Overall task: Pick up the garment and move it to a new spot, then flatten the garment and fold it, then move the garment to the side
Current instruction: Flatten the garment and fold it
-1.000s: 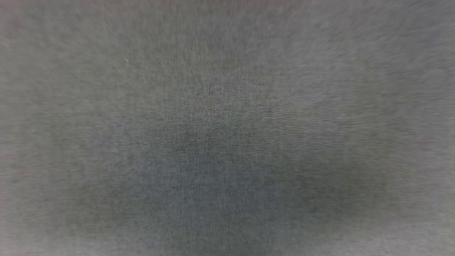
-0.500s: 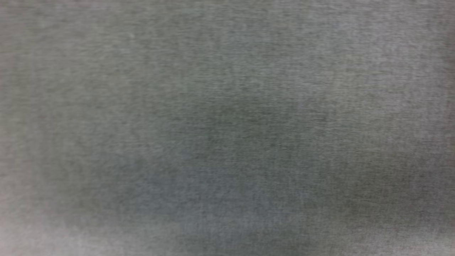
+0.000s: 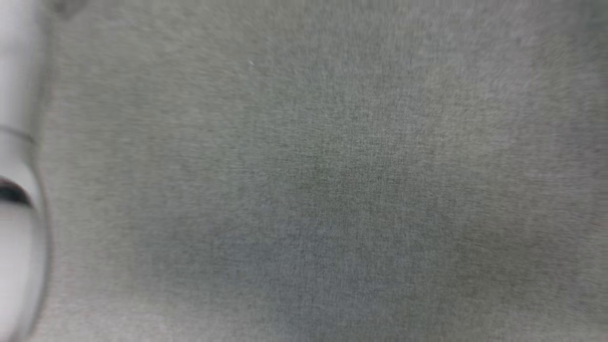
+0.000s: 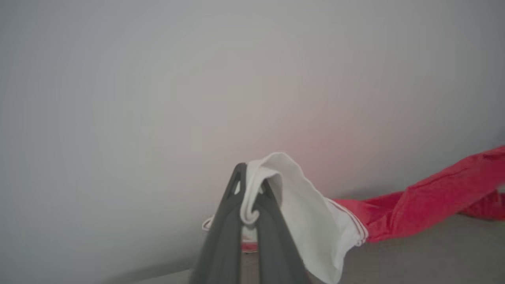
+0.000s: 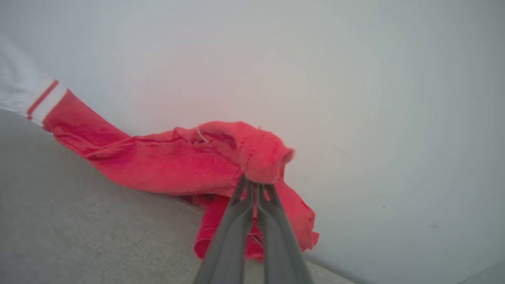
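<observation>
The garment is bright red with a white sleeve panel and striped trim. It hangs stretched between my two grippers, just above a grey fabric surface. In the left wrist view my left gripper is shut on a fold of the white sleeve panel. In the right wrist view my right gripper is shut on a bunched red edge of the garment, whose far end runs off to the white striped sleeve at the upper left.
The head view is blurred and looks at the grey woven surface. A pale forearm stands along its left edge. A plain pale wall rises behind the surface in both wrist views.
The head view has shifted, so the camera has moved. A pale forearm now shows at its left edge, where there was only grey surface before.
</observation>
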You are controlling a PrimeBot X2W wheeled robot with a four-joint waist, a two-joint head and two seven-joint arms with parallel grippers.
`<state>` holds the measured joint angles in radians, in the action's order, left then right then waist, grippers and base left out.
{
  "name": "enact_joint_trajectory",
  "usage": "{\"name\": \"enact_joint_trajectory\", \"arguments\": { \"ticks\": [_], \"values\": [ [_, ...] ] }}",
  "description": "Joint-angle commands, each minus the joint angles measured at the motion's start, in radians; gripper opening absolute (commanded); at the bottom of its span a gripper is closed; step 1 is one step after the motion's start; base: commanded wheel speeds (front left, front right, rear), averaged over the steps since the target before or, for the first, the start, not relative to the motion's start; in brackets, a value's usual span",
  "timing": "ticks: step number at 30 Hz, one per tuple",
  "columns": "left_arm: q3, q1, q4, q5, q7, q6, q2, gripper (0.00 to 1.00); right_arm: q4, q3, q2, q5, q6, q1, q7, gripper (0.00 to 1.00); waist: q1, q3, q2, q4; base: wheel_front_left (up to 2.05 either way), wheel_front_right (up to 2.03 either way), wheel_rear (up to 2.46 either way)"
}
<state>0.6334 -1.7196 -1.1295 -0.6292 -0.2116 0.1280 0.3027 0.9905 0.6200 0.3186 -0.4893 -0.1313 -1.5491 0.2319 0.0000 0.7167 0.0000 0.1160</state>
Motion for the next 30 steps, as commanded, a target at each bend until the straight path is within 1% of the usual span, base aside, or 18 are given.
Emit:
{"name": "enact_joint_trajectory", "arguments": {
  "ticks": [1,4,6,9,11,14,17,19,21,23,24,26,28,30],
  "values": [
    [0.010,0.069,0.023,-0.025,0.007,0.002,0.010,0.00,-0.019,0.026,0.021,-0.032,0.001,0.065,-0.008,0.00,0.0000,-0.152,0.0000,0.032,0.00,0.00,0.00],
    [0.043,0.203,0.120,-0.077,0.034,0.002,0.045,0.00,-0.103,0.074,0.081,-0.127,0.001,0.169,-0.031,0.00,0.0000,-0.232,0.0000,0.044,0.00,0.00,0.00],
    [0.068,0.315,0.191,-0.111,0.072,0.002,0.072,0.00,-0.154,0.101,0.129,-0.182,0.001,0.252,-0.044,0.00,0.0000,-0.283,0.0000,0.051,0.00,0.00,0.00],
    [0.077,0.477,0.307,-0.156,0.117,0.002,0.143,0.00,-0.234,0.131,0.183,-0.258,0.001,0.381,-0.063,0.00,0.0000,-0.351,0.0000,0.053,0.00,0.00,0.00],
    [0.073,0.604,0.405,-0.191,0.149,-0.018,0.188,0.00,-0.291,0.148,0.223,-0.304,0.001,0.462,-0.077,0.00,0.0000,-0.387,0.0000,0.056,0.00,0.00,0.00],
    [0.061,0.803,0.587,-0.244,0.204,-0.087,0.272,0.00,-0.368,0.173,0.287,-0.346,0.001,0.583,-0.094,0.00,0.0000,-0.432,0.0000,0.063,0.00,0.00,0.00],
    [0.053,1.014,0.814,-0.297,0.260,-0.187,0.362,0.00,-0.430,0.173,0.343,-0.372,0.001,0.699,-0.099,0.00,0.0000,-0.467,0.0000,0.075,0.00,0.00,0.00],
    [0.043,1.145,0.965,-0.332,0.285,-0.263,0.423,0.00,-0.467,0.168,0.376,-0.379,0.001,0.767,-0.101,0.00,0.0000,-0.483,0.0000,0.081,0.00,0.00,0.00],
    [0.048,1.269,1.110,-0.363,0.310,-0.332,0.468,0.00,-0.498,0.161,0.404,-0.387,0.001,0.843,-0.106,0.00,0.0000,-0.497,0.0000,0.088,0.00,0.00,0.00],
    [0.046,1.376,1.223,-0.388,0.323,-0.401,0.510,0.00,-0.537,0.154,0.424,-0.391,0.001,0.909,-0.111,0.00,0.0000,-0.505,0.0000,0.093,0.00,0.00,0.00],
    [0.047,1.424,1.274,-0.397,0.321,-0.432,0.526,0.00,-0.549,0.141,0.435,-0.390,0.001,0.940,-0.109,0.00,0.0000,-0.510,0.0000,0.095,0.00,0.00,0.00],
    [0.047,1.513,1.356,-0.424,0.319,-0.485,0.541,0.00,-0.580,0.122,0.449,-0.391,0.001,1.006,-0.112,0.00,0.0000,-0.514,0.0000,0.097,0.00,0.00,0.00],
    [0.042,1.589,1.412,-0.449,0.309,-0.531,0.561,0.00,-0.625,0.114,0.456,-0.390,0.001,1.076,-0.125,0.00,0.0000,-0.517,0.0000,0.096,0.00,0.00,0.00],
    [0.036,1.655,1.457,-0.469,0.296,-0.567,0.573,0.00,-0.664,0.094,0.472,-0.392,0.001,1.139,-0.140,0.00,0.0000,-0.519,0.0000,0.093,0.00,0.00,0.00]
  ]
}}
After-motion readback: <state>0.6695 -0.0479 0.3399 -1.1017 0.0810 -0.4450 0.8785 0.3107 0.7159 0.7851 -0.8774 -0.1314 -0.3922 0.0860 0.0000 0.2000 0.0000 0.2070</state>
